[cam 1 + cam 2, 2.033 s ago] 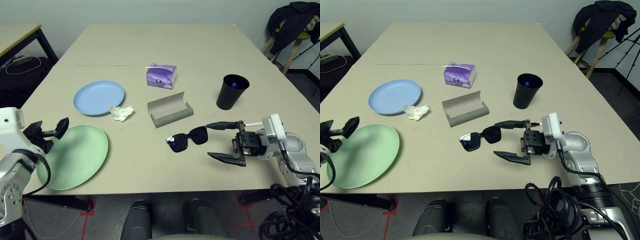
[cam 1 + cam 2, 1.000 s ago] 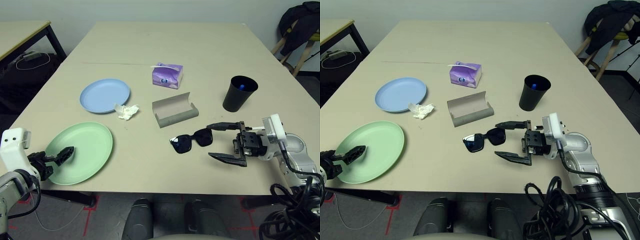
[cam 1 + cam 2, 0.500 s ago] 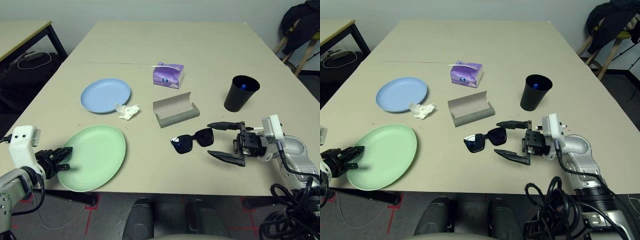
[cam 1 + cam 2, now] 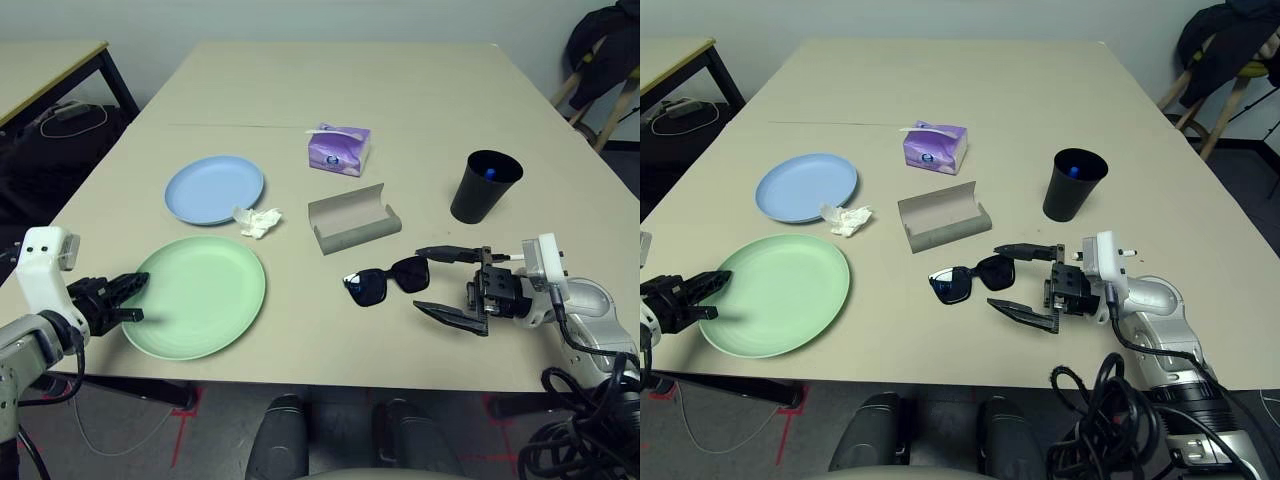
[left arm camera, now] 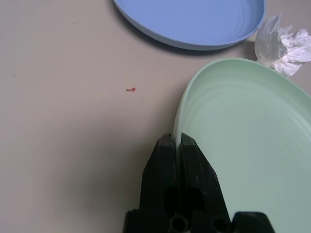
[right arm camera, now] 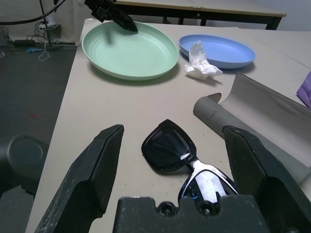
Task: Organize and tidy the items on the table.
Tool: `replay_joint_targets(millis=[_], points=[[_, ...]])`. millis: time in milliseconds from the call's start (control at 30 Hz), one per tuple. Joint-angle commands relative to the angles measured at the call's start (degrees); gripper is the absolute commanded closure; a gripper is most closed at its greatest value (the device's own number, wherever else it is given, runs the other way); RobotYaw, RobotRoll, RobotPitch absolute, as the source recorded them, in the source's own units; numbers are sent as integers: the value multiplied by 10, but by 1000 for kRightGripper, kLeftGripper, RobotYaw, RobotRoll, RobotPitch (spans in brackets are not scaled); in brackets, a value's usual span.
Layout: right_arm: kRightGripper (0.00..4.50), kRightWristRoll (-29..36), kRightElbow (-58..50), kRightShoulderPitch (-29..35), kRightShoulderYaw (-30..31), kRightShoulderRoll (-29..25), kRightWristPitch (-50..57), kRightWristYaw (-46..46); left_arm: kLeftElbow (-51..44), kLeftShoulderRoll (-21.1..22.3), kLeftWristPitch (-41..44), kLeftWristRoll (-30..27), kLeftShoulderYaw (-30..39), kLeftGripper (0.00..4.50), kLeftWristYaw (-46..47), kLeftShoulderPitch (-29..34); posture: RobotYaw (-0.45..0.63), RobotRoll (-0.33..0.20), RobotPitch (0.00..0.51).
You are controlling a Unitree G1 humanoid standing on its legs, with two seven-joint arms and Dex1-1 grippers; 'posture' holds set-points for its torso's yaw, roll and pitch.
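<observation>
Left jaws pinching smooth mint green plate (image 4: 200, 296) rim, right jaws wide beside glossy, seemingly plastic sunglasses (image 4: 385, 280)

Left hand (image 4: 128, 296) pinched closed at the table's near-left edge; right hand (image 4: 447, 283) spread wide, pointing left.

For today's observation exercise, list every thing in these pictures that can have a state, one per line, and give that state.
left gripper: shut on the mint green plate's rim
right gripper: open, empty
mint green plate: gripped at its edge
light blue plate: empty, flat
glasses case: open, empty
sunglasses: folded, on table
black cup: upright
tissue: crumpled
</observation>
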Motion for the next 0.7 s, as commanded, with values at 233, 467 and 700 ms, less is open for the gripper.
replay_joint_targets(millis=[233,467,700], points=[[0,-8,-4,6,5,-4,-1,-2,4,46,55,-68,62,4489,-41,-25,145,0,84],[0,-9,3,2,4,-7,-1,2,28,39,79,-97,89,4489,16,-125,136,0,92],[0,-10,4,1,4,-6,-1,1,25,-9,48,-65,54,4489,115,-220,133,0,93]])
